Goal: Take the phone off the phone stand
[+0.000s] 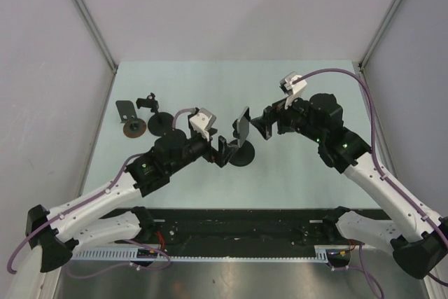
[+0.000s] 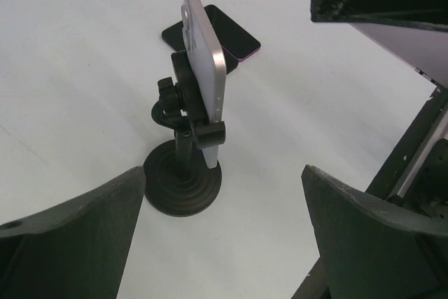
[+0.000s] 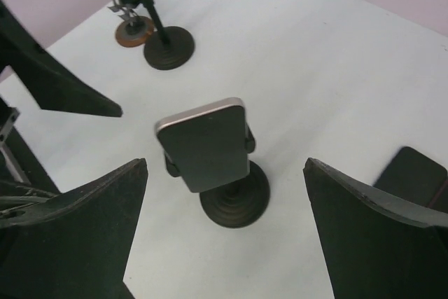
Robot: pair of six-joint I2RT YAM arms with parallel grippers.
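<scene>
Spread left pincer: brace black round-foot stand. Spread right pincer: grip silver phone by edges, pull upward.

We have our left arm stretched forward and rightward, the left end effector well above the table, its fingers spread wide apart. Our right arm bends inward from the other side, the right end effector pointing left, fingers likewise parted wide. The two face each other, not touching.
</scene>
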